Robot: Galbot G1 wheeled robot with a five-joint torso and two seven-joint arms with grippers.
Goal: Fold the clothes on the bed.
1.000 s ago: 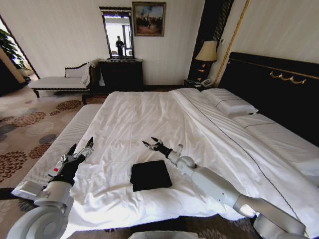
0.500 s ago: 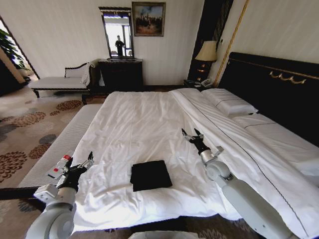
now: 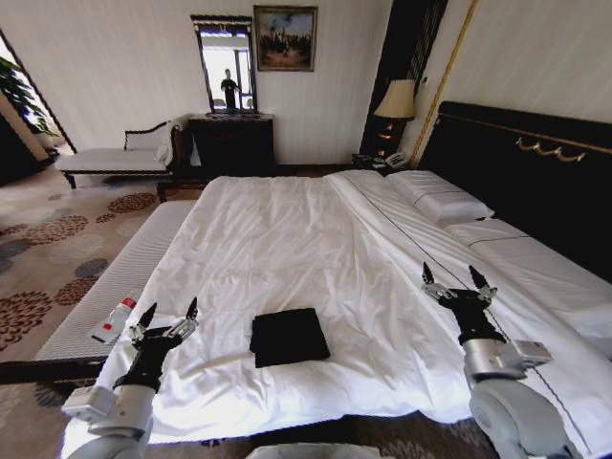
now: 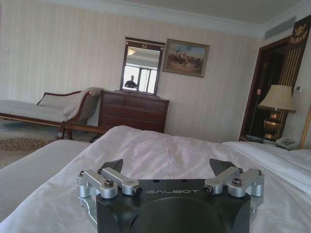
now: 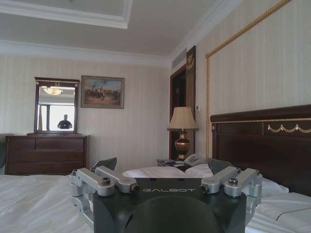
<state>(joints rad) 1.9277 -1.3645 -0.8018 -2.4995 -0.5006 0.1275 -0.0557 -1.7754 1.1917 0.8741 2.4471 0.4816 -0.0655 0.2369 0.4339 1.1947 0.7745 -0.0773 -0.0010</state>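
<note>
The black T-shirt (image 3: pixel 289 336) is lying as a compact, nearly square bundle on the white bed (image 3: pixel 277 229), close to the near side edge and about midway between the two arms, touching neither. The left gripper (image 3: pixel 167 318) is hovering over the bed's near left corner with its jaws spread wide and nothing between them; the right gripper (image 3: pixel 457 285) is hovering well to the right of the shirt, above the turned-down duvet, its jaws likewise wide apart and holding nothing. Judging by its flat, tidy outline, the folding looks finished or very close to it. The shirt is probably light, soft and limp, so it should sag and lose its shape if lifted by one point; any further handling would likely go best by pinching a corner or a folded edge through all layers, and pressing lightly, since the sheet beneath could bunch and drag. The chest lettering is not readable, the folded side being plain black. The only legible writing is "GALBOT", embossed on the body of each gripper in the wrist views (image 4: pixel 172 191) (image 5: pixel 169 190).
</note>
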